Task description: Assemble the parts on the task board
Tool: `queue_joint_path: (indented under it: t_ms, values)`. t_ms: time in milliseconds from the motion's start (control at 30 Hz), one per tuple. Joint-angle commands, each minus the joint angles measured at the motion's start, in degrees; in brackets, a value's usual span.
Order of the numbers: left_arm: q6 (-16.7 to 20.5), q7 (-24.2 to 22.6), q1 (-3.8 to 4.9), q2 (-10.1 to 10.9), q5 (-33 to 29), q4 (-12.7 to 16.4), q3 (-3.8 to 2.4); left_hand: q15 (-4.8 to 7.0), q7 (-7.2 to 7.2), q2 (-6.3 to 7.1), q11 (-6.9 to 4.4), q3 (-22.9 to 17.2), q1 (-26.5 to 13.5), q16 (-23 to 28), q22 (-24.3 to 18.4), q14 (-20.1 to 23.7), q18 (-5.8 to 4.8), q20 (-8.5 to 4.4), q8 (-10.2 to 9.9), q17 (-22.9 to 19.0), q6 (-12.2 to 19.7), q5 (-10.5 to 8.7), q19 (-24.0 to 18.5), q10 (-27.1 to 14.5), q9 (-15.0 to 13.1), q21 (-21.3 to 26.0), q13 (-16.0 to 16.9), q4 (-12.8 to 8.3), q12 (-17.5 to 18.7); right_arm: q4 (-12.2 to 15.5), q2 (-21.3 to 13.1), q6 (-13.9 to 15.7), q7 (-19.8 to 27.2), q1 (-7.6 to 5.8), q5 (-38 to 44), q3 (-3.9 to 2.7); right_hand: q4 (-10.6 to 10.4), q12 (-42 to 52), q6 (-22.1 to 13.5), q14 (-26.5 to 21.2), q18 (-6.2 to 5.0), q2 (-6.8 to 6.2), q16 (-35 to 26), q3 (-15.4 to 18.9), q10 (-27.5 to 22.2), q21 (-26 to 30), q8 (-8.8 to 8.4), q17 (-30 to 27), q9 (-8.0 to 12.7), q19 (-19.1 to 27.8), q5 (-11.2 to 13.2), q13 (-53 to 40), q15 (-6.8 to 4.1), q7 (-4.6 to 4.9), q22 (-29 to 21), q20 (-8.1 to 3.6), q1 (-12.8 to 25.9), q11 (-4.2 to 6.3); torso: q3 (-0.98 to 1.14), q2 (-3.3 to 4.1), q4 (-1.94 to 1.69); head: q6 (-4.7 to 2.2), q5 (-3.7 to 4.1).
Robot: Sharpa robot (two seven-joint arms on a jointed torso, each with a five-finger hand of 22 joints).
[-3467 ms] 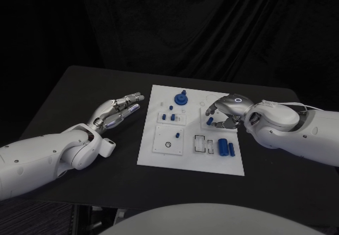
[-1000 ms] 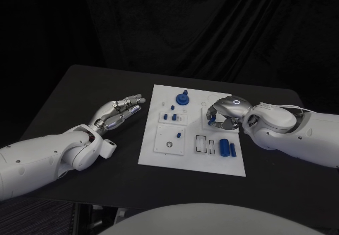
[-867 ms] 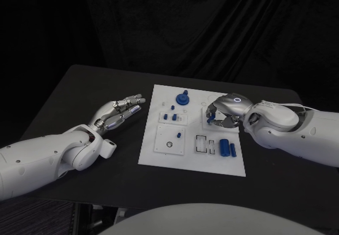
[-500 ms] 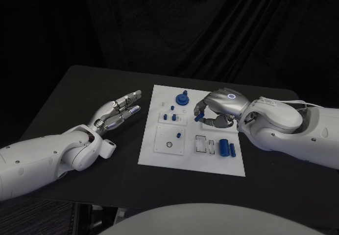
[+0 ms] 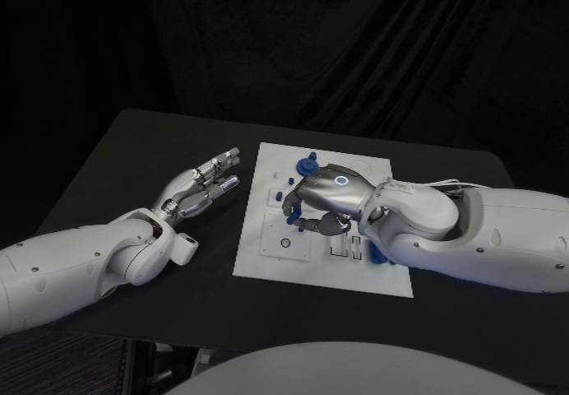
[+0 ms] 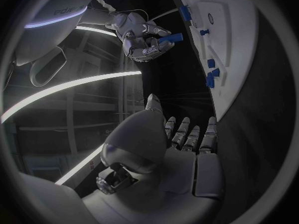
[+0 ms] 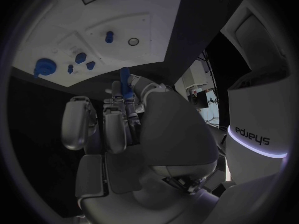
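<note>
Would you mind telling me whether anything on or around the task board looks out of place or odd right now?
Nothing stands out. The task board lies flat on the table, blue parts sitting in it. The right hand holds a blue peg above the board, as expected mid-assembly; the left hand waits beside it, holding nothing.

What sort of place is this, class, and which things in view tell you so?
Probably a robotics test bench: a black table before a dark curtain, a white task board with small blue parts, and a silver right hand holding a blue peg.
</note>
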State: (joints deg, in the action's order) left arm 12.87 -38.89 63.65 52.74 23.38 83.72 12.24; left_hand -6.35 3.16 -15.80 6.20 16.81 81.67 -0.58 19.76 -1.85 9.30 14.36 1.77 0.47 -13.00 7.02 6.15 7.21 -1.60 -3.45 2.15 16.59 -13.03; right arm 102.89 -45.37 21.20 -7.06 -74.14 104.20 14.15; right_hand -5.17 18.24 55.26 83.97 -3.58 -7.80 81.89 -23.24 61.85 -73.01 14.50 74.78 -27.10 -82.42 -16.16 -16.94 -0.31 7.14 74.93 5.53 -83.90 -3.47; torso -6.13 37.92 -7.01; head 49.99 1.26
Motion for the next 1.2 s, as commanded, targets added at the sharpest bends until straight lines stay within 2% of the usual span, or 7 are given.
queue_joint_path:
  t_ms: [33, 200, 467, 567, 800, 1033, 1200]
  values:
    - [0.19, -7.74, -0.08, -0.31, -0.19, 0.00, -0.05, -0.17, -0.22, 0.10, 0.03, 0.19, 0.53, 0.19, -0.12, 0.43, 0.99, 0.05, -0.12, -0.06, -0.18, -0.09, -0.47, -0.48, -0.07, 0.33, -0.09, 0.02, 0.42, -0.97, 1.45, -3.29, -0.45, 0.73, 3.21, -0.02, 0.18, -0.44, -0.31, 1.46, -0.04, -0.49, 0.12, -0.27, 0.38, -0.17, -0.58, -0.08, 0.16, -0.27, -0.09, 0.15, -0.23, 0.27, 10.31, -0.08, 0.07, -0.26, 0.07, 0.10, -0.11, 0.01, 0.15]
    - [-0.15, -7.64, -0.09, -0.77, -0.19, -0.34, -0.05, -0.36, -0.58, -0.01, -0.07, 0.17, 0.52, 0.20, -0.24, 0.48, 0.93, 0.33, 0.00, -0.06, -0.92, -0.09, -0.54, -0.76, -0.17, 0.37, -0.12, 0.01, 0.61, -2.60, 3.92, -5.64, -0.16, 1.80, 5.08, -0.03, 0.22, -0.49, -0.35, 1.43, -0.04, -0.48, 0.07, -0.33, 0.44, -0.18, -0.68, -0.18, 0.20, -0.27, -0.09, 0.16, -0.22, 0.28, 10.31, -0.06, 0.06, -0.26, -0.01, -0.02, -0.37, 0.01, 0.28]
    - [-0.32, -7.61, -0.13, -0.95, -0.19, -0.51, -0.05, -0.40, -0.70, -0.06, -0.08, 0.16, 0.52, 0.20, -0.33, 0.49, 0.92, 0.40, 0.05, -0.07, -1.18, -0.09, -0.58, -0.83, -0.20, 0.38, -0.13, 0.01, 0.65, -3.98, 5.48, -8.53, -0.10, 3.15, 6.05, -0.02, 0.38, -0.55, -0.32, 1.39, -0.06, -0.48, 0.01, -0.46, 0.69, -0.07, -0.88, -0.27, 0.27, -0.21, -0.09, 0.16, -0.21, 0.28, 10.28, -0.04, 0.00, -0.23, -0.18, 0.04, -0.36, 0.01, 0.09]
    - [-0.37, -7.58, -0.14, -0.95, -0.19, -0.53, -0.05, -0.40, -0.70, -0.06, -0.08, 0.16, 0.52, 0.20, -0.33, 0.49, 0.92, 0.40, 0.05, -0.07, -1.18, -0.09, -0.58, -0.83, -0.20, 0.38, -0.13, 0.01, 0.65, -4.17, 5.48, -9.13, -0.20, 3.46, 6.13, -0.02, 0.41, -0.56, -0.26, 1.39, -0.07, -0.45, 0.01, -0.50, 0.79, -0.06, -0.92, -0.26, 0.28, -0.20, -0.08, 0.15, -0.21, 0.28, 10.27, -0.03, 0.00, -0.22, -0.18, 0.11, -0.37, 0.01, 0.16]
    - [-0.58, -7.48, -0.18, -0.99, -0.19, -0.55, -0.05, -0.49, -0.85, -0.14, -0.07, 0.13, 0.52, 0.19, -0.40, 0.47, 0.91, 0.50, 0.10, -0.06, -1.47, -0.09, -0.62, -0.90, -0.23, 0.40, -0.12, 0.01, 0.65, -4.61, 5.28, -9.62, -0.38, 3.94, 6.92, -0.02, 0.56, -0.54, 0.03, 1.44, -0.02, -0.41, 0.09, -0.57, 1.15, -0.30, -0.98, -0.10, 0.30, -0.29, -0.06, 0.11, -0.26, 0.21, 10.34, -0.04, -0.04, -0.13, -0.09, 0.13, -0.37, 0.01, 0.27]
    - [-0.73, -7.38, -0.23, -0.99, -0.19, -0.54, -0.05, -0.62, -0.94, -0.19, -0.07, 0.11, 0.54, 0.16, -0.43, 0.39, 0.91, 0.56, 0.12, -0.03, -1.63, -0.09, -0.64, -0.92, -0.25, 0.41, -0.12, -0.01, 0.64, -4.88, 5.28, -8.79, -0.49, 4.21, 8.86, -0.01, 0.65, -0.59, 0.06, 1.41, -0.03, -0.46, 0.05, -0.59, 1.21, -0.30, -1.06, -0.18, 0.32, -0.29, -0.05, 0.10, -0.28, 0.21, 10.34, -0.05, -0.06, -0.12, 0.01, 0.03, -0.06, 0.01, -0.02]
    - [-0.85, -7.29, -0.25, -1.04, -0.19, -0.55, -0.05, -0.75, -1.00, -0.21, -0.06, 0.09, 0.57, 0.13, -0.38, 0.28, 0.92, 0.61, 0.12, 0.00, -1.69, -0.09, -0.63, -0.94, -0.25, 0.40, -0.11, -0.02, 0.63, -5.14, 5.51, -8.04, -0.59, 4.31, 10.44, -0.01, 0.71, -0.59, 0.12, 1.44, 0.00, -0.43, 0.09, -0.63, 1.31, -0.45, -1.11, -0.09, 0.34, -0.34, -0.05, 0.09, -0.30, 0.20, 10.38, -0.05, -0.07, -0.10, 0.02, -0.01, -0.05, 0.01, -0.17]
